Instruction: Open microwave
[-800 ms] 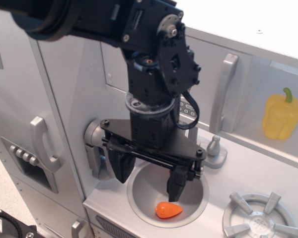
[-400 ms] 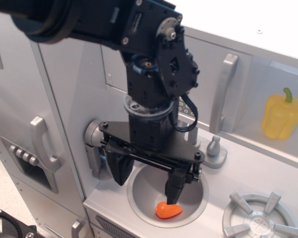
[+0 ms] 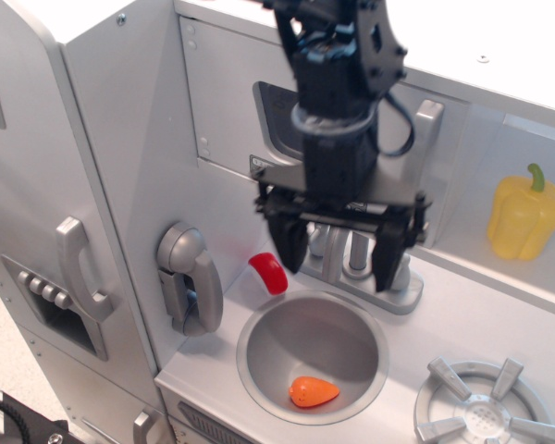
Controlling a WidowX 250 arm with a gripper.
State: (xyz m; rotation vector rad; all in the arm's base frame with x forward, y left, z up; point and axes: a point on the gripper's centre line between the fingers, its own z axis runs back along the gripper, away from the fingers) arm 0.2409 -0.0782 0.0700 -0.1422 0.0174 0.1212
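My gripper [image 3: 339, 248] hung with its jaws spread wide and empty, above the sink [image 3: 259, 356] and in front of the faucet [image 3: 338, 257]. The microwave [image 3: 236, 111] stood behind it, door closed, its silver bar handle [image 3: 424, 153] untouched.

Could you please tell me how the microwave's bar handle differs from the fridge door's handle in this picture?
The microwave handle is a tall, slim, straight bar, partly hidden behind the gripper. The fridge handle is shorter and chunkier, curves outward, and is in full view. The microwave handle sits high, near the yellow pepper; the fridge handle sits lower, above a dispenser panel. Both are silver-grey and mounted upright.
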